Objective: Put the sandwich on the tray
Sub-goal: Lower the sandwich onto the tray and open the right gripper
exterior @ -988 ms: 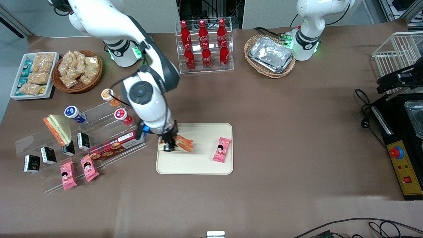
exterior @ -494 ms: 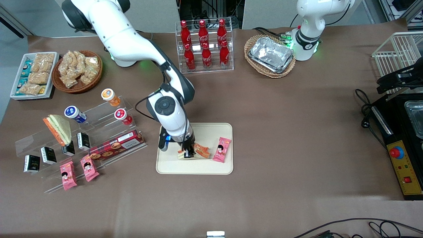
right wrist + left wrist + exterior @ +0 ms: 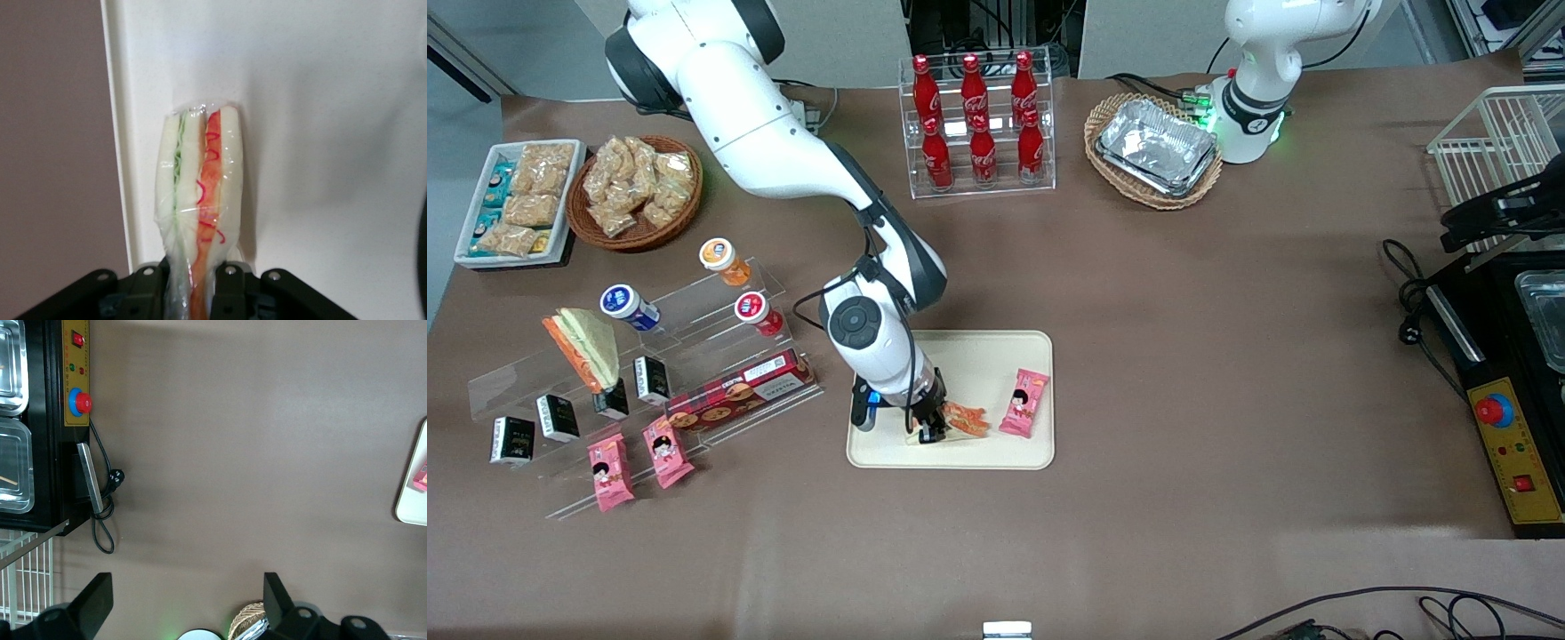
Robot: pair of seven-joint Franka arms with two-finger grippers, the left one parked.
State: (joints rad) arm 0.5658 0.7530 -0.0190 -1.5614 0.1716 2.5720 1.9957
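While the gripper [image 3: 932, 433] is clamping the sandwich [image 3: 959, 420] between closed fingers, low over the tray [image 3: 960, 452] at lower centre of the frame, the placing step is finishing; next, release and retreat upward.

A pink snack packet [image 3: 1024, 403] lies flat. Red cola bottles [image 3: 977, 120] stand in a clear rack, foil trays [image 3: 1158, 147] fill a wicker basket, and a triangular sandwich [image 3: 585, 348] stands on an acrylic shelf.
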